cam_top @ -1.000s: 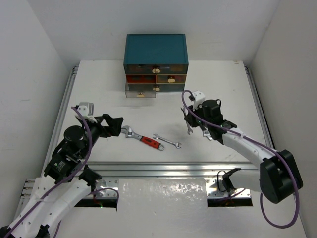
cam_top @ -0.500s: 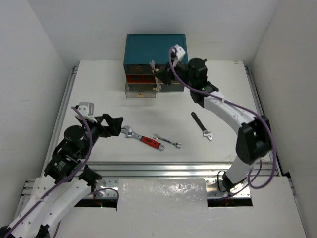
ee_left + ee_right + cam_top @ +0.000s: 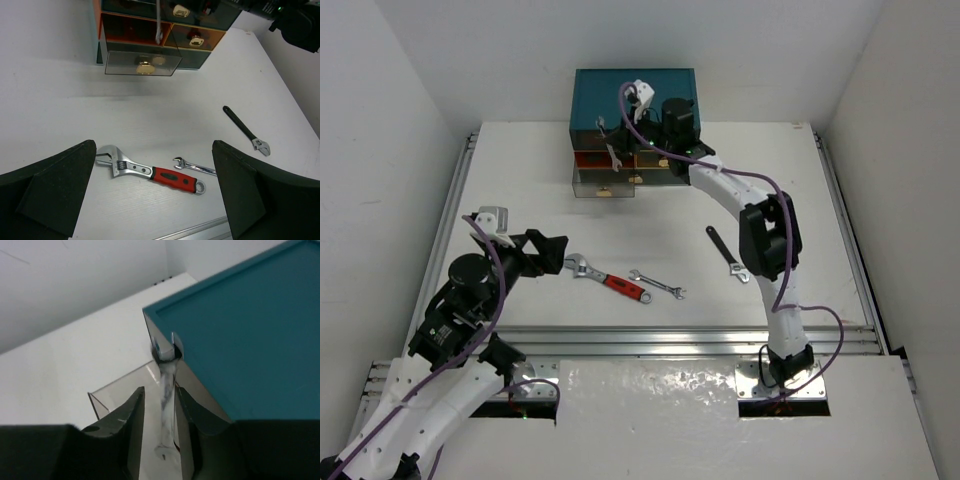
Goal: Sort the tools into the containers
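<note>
Over pulled-out drawer [image 3: 100,402] | right arm [image 3: 725,190] stretched forward, right gripper [image 3: 160,392] slightly parted around upright spanner [image 3: 167,370] | left gripper [image 3: 152,145] wide open

The table [image 3: 520,200] is matt white. The chest [image 3: 635,95] has a smooth, matt teal shell; its drawers [image 3: 120,62] look like translucent smoky plastic with glossy pale knobs [image 3: 145,67]. The adjustable wrench [image 3: 150,172] is polished metal with a glossy red grip; the small spanner [image 3: 196,168] is shiny metal.
</note>
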`<state>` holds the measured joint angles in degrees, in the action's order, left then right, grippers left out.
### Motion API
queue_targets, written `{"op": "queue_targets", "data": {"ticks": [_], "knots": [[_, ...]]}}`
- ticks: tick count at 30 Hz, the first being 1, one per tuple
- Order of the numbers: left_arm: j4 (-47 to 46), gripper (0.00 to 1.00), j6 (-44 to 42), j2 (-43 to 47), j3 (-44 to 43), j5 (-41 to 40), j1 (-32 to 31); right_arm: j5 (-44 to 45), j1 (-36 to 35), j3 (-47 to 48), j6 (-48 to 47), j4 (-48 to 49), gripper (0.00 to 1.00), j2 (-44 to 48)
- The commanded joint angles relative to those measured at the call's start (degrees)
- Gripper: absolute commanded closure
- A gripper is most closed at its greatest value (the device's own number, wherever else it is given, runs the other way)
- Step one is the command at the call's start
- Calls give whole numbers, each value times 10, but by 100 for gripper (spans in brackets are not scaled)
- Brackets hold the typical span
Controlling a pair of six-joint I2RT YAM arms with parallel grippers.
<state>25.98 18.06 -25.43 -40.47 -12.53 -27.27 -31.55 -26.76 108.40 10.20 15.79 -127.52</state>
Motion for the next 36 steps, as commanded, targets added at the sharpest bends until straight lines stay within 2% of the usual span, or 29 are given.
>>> {"op": "queue_targets", "data": {"ticks": [1,2,4,5,7,8,9,12,15,18,21,24,34,36], "knots": [[-18,0,1,4,-4,4,9,-13,-7,17,-39,2,67,15],[-18,0,1,2,-4,4,9,-11,-7,7,-44,2,56,21],[-17,0,1,-2,-5,2,9,-8,-9,-13,-55,-6,45,37],[-16,0,2,-9,-5,1,9,-4,-9,-29,-55,-11,33,56],[-15,0,7,-24,-6,-8,9,-1,-9,-55,-54,-37,28,95],[-12,0,9,-30,-7,-13,9,4,-11,-59,-53,-60,28,110],[-9,0,16,-37,-11,-27,9,25,-15,-77,-53,-127,27,127],[6,0,27,-63,-18,-51,10,98,-32,-148,-70,-251,27,211],[2,0,22,-71,-15,-39,11,149,-50,-345,-79,-254,27,300],[0,0,18,-72,-14,-31,13,179,-65,-447,-91,-248,27,350],[0,0,18,-67,-13,-34,13,192,-89,-487,-124,-278,28,356],[-2,0,17,-57,-10,-33,13,185,-105,-499,-134,-301,35,345],[-4,0,14,-58,-8,-24,13,257,-155,-506,-142,-337,40,272],[-4,0,14,-59,-8,-22,13,267,-158,-504,-138,-341,45,259]]}}
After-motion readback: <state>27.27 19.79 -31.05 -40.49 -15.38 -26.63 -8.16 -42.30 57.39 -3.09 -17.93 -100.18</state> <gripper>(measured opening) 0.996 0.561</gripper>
